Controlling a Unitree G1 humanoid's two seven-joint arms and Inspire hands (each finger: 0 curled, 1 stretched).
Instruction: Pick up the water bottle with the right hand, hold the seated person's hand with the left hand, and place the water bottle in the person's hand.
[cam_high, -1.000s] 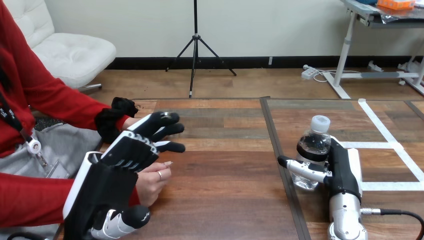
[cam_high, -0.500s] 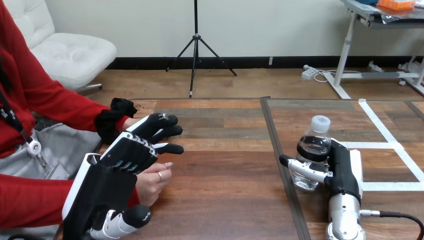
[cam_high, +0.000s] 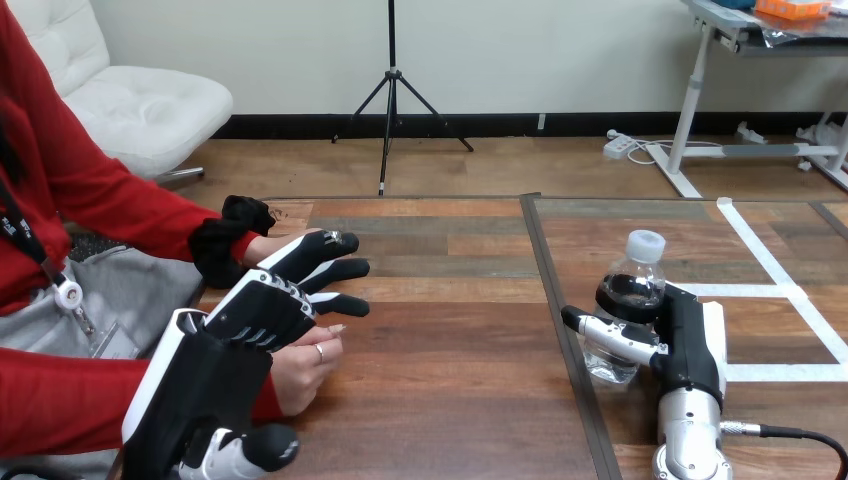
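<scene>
The left hand (cam_high: 200, 385) is black, a white shell edging its back (ribbed black knuckles further up), with black-and-white jointed fingers (cam_high: 340, 269). The right hand (cam_high: 685, 340) matches, ending a silver forearm (cam_high: 690, 440).

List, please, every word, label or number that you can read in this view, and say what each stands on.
None can be read.
Water bottle: any print on its dark band is too small to read.
White tape on the table: plain, no writing.
Right hand and left hand: no legible marking on their shells.
</scene>
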